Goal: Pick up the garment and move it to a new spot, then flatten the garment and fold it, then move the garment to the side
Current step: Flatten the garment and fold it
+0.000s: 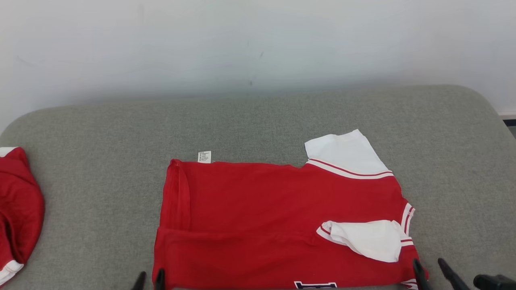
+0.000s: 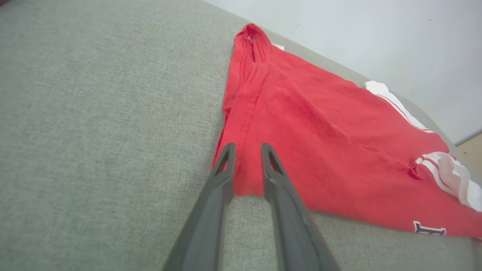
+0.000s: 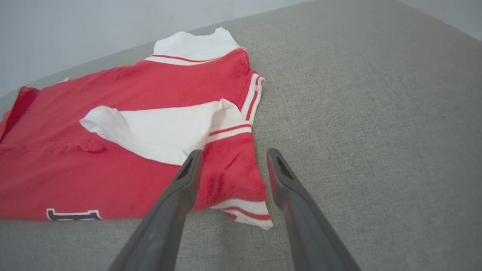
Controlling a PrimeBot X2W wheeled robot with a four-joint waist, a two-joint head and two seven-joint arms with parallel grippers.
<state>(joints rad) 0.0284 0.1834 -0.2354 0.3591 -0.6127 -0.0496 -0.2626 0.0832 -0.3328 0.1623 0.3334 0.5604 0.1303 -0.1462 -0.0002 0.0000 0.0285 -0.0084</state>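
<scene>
At the near edge of the grey woven-fabric worktop (image 1: 100, 161), the left gripper (image 2: 246, 150) sits low over the near-left corner of the red short-sleeved tee w/ white sleeves and striped trim (image 1: 262, 209). Its jaws are apart by a narrow gap, red hem showing btwn them, nothing pinched. The right gripper (image 3: 234, 158) is at the near-right corner, jaws spread wide either side of the striped trim there, also holding nothing. The tee lies along the near edge, centre to right, body partly doubled over w/ a crease running left-right, and dark lettering (image 1: 314, 285) right at the near hem. Further in, one white sleeve (image 1: 369, 237) is folded onto the red body. The other white sleeve (image 1: 346, 151) sticks out toward the far edge, w/ a small white care label (image 1: 204, 156) poking out far-left. A second red garment (image 1: 18, 209) is bunched at the left edge, well apart. Pale wall (image 1: 242, 40) behind. Handling, prob: light, limp knit, no stiffness, so it'll sag and drag on the rough cover. Best pinch both layers at the two near corners, on the stitched hem and the thicker striped trim, and lift evenly so the folded sleeve doesn't slide out.
</scene>
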